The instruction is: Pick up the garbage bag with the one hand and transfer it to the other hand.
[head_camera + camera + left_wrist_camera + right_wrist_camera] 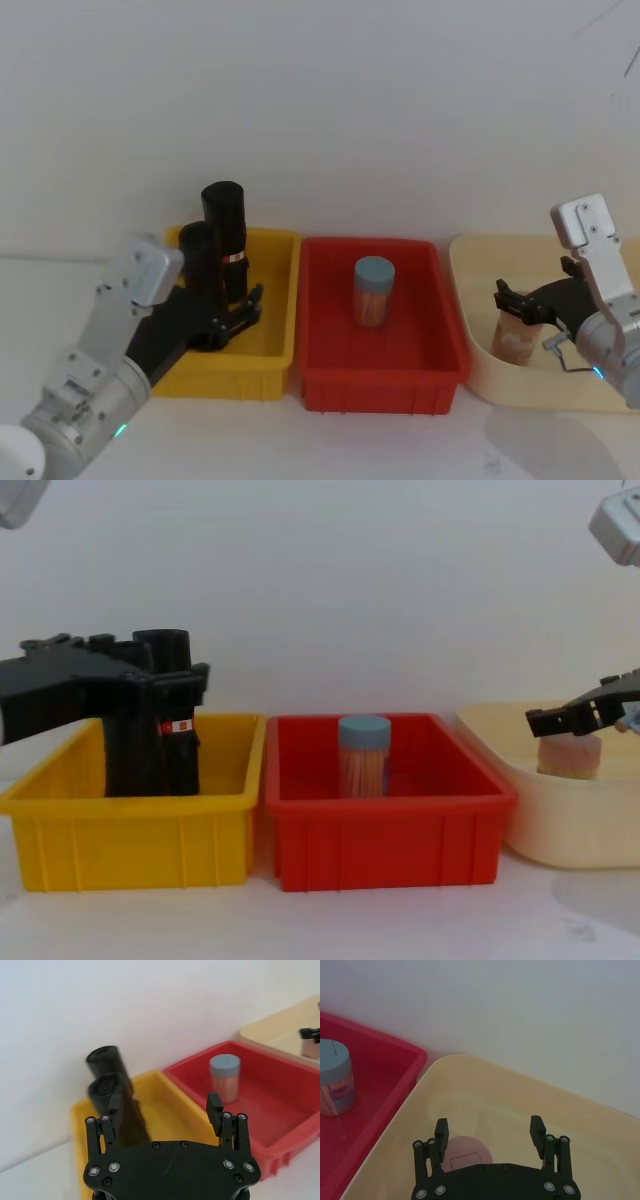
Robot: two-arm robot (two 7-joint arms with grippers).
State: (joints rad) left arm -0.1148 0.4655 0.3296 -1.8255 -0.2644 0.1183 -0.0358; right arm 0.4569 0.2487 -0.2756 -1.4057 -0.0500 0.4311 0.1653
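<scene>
Left claw (245, 310) released, lower left; upright garbage bag (198, 262) just upper-left of its gap. Right claw (505, 303) released, idle at right edge.

Garbage bag (199, 262) and twin roll (225, 222) packed together toward yellow bin (275, 345) rear, bare floor to their right, jar (374, 290) mid red bin (440, 350), room all round.

A blue-lidded jar (374, 290) stands upright in the red bin (420, 350). The yellow bin (272, 300) adjoins on the left. The cream tray (476, 300), on the right, contains a tan cup (515, 345).
</scene>
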